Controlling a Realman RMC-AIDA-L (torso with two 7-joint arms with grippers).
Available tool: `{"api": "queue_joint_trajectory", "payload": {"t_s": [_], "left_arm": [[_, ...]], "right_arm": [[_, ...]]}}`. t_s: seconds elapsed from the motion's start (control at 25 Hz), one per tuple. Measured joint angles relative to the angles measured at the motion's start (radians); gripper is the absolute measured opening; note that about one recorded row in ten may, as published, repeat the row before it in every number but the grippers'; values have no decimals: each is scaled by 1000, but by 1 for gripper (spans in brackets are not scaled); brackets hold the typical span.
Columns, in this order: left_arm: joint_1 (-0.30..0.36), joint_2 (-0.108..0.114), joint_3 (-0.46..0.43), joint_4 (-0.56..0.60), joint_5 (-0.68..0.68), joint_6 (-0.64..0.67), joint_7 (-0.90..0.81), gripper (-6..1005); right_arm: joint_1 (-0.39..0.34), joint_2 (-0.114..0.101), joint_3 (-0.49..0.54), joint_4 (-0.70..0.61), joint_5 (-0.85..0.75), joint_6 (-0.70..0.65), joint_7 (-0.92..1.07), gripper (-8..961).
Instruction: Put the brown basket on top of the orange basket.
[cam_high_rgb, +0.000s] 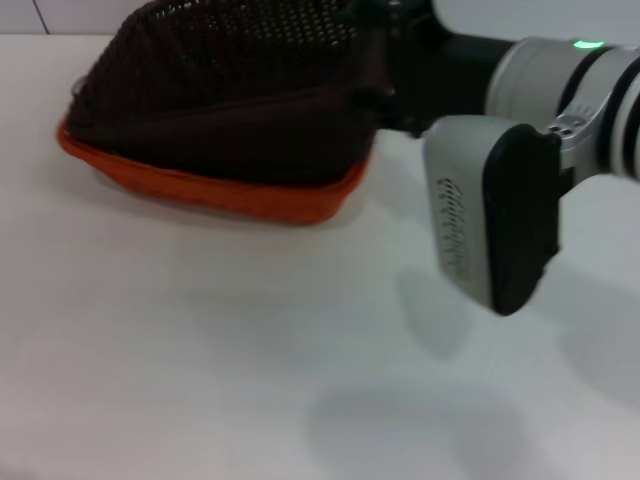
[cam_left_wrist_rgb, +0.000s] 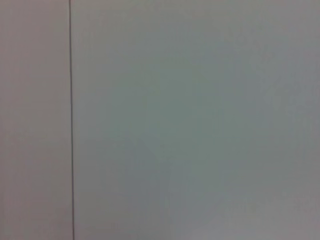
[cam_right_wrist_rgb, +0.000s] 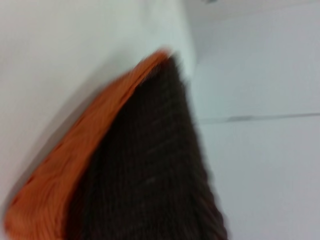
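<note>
Three views, two of them sharing the stacked baskets.
Head view looks down at the table (cam_high_rgb: 250, 350); right wrist sits close on brown basket (cam_right_wrist_rgb: 150, 175) and orange basket (cam_right_wrist_rgb: 55, 200), also upper left in head view; left wrist faces blank surface.

Brown basket (cam_high_rgb: 225, 95) hides orange basket (cam_high_rgb: 230, 195) (mostly).

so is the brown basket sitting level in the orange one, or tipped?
Tipped. The brown basket rests in the orange basket, its right side raised at the right gripper.
</note>
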Motion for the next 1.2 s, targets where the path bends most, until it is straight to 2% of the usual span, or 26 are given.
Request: {"api": "queue_joint_trajectory", "payload": {"t_s": [0.04,0.2,0.36,0.56,0.76,0.8,0.88,0.96,1.0,1.04,1.16,1.2], "left_arm": [[0,0,0,0,0,0,0,694],[6,0,1,2,-1,5,-6,694],[8,0,2,2,1,5,-4,694],[15,2,9,2,3,6,-1,694],[17,3,9,2,5,6,-2,694],[18,3,9,2,5,6,1,694],[18,3,9,2,5,6,2,694],[18,2,7,2,5,7,-1,694],[18,2,3,2,4,7,-2,694],[18,2,3,2,4,7,-2,694],[19,2,2,3,3,15,0,694],[21,2,2,3,3,21,-2,694]], "right_arm": [[0,0,0,0,0,0,0,758],[-25,1,-66,-10,24,68,224,759],[-43,-1,-75,-35,22,54,311,759],[-90,-3,-70,-142,28,-25,446,759],[-127,-2,-49,-202,46,12,602,759],[-143,-2,-24,-199,91,95,685,759],[-155,-2,-11,-191,115,148,718,759],[-197,-3,0,-147,170,323,770,759],[-244,-3,-15,-72,225,554,793,759],[-244,-3,-15,-72,225,554,793,759],[-298,-3,-59,68,291,920,866,758],[-317,-3,-80,185,302,1128,984,758]]}}
